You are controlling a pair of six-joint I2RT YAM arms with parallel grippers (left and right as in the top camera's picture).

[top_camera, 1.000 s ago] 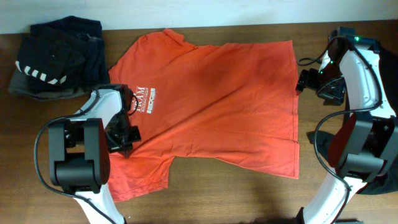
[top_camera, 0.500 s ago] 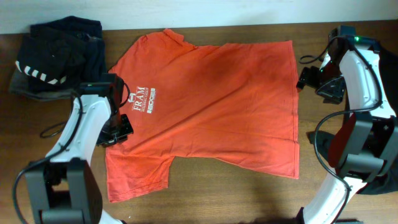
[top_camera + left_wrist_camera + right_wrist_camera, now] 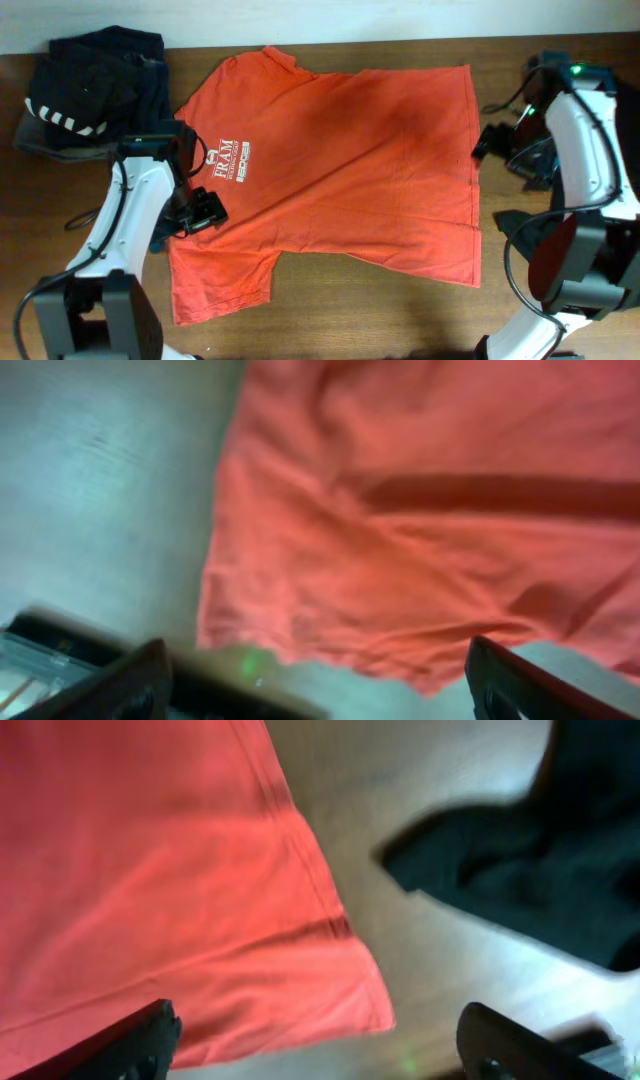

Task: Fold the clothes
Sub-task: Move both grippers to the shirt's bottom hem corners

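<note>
T-shirt (image 3: 350,170) hem (right) — wood table (image 3: 400,320) beyond

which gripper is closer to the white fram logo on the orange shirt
Left. The left gripper hangs just beside the logo; the right gripper is at the shirt's opposite edge.

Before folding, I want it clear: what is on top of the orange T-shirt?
Nothing loose lies on the orange T-shirt. Only the left gripper, jaws open, is above its edge near the white logo. Anything beneath the shirt is hidden by fabric.
</note>
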